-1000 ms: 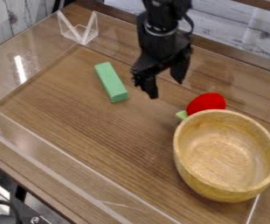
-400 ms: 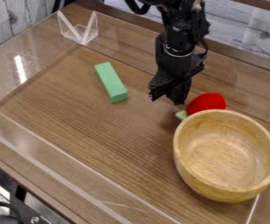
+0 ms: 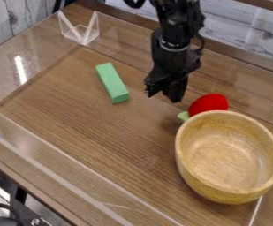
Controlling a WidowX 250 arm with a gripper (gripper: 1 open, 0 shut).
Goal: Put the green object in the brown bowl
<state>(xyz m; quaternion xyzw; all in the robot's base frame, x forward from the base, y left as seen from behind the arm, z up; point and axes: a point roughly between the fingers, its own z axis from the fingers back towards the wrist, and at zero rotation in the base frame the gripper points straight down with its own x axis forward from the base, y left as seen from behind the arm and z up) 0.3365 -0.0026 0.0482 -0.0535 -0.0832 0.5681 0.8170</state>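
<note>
A clear acrylic stand (image 3: 79, 29) sits at the far left of the wooden table (image 3: 91, 141), near the back edge. A low transparent wall (image 3: 56, 190) runs along the front of the work surface.

The green object (image 3: 112, 82) lies flat on the table, left of centre. It is a plain light-green rectangular block, long and narrow, with a matte surface and squared edges. Its long axis runs diagonally, from upper left to lower right in the camera view. The top face is a lighter green than the side face toward the camera. Nothing touches it.

The gripper (image 3: 164, 90) hangs to the right of the block, clearly apart from it, pointing almost straight down. Its black fingers are drawn together at the tips with no gap visible between them, and nothing is held. The tips are low, close to the table surface, between the block and the red toy.

The red round toy (image 3: 208, 105) sits just right of the gripper, with a small green stem (image 3: 185, 116) at its lower left. It rests just beside the far rim of the brown bowl (image 3: 230, 188).

The bowl occupies the right front area. It is large, round, light-brown wood with a thick rim and visible grain. Its interior holds nothing.
</note>
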